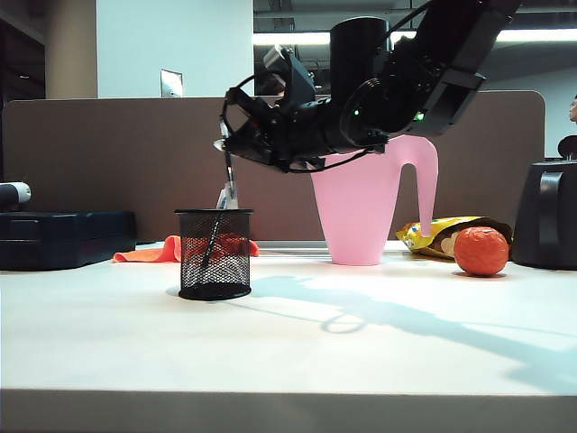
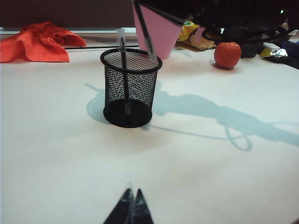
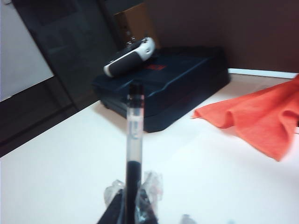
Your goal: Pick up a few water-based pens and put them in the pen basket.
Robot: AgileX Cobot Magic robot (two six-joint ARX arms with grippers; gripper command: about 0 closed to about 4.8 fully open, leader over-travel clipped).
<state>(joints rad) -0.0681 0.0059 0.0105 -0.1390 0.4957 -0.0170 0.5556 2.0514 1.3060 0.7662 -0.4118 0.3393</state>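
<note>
1. The white desk lies mostly bare in front of and to the right of the pen basket; its near edge runs across the bottom of the exterior view, and a brown partition closes the far side.
2. The pen basket – a black mesh cup – stands left of centre, well apart from the pink watering can behind it to the right.
3. The right gripper hangs above the basket's rim, its fingers pressed onto one water-based pen, which hangs down from it with its lower end at the basket's mouth.
4. A second pen already stands tilted inside the basket, its pale top poking above the rim – two pens counted in all.
5. The left gripper sits low over the near part of the desk, well short of the basket; its fingertips meet in a closed point and hold nothing.
6. In the right wrist view the held pen's lower barrel is cut off by the frame, and the clear pads around it are blurred.
7. One orange cloth lies far left behind the basket, partly hidden by the mesh.
8. One orange ball and one yellow snack bag sit far right; the bag is half covered by the ball.
9. One dark case with a white-and-black device on top lies at the far left edge.
</note>
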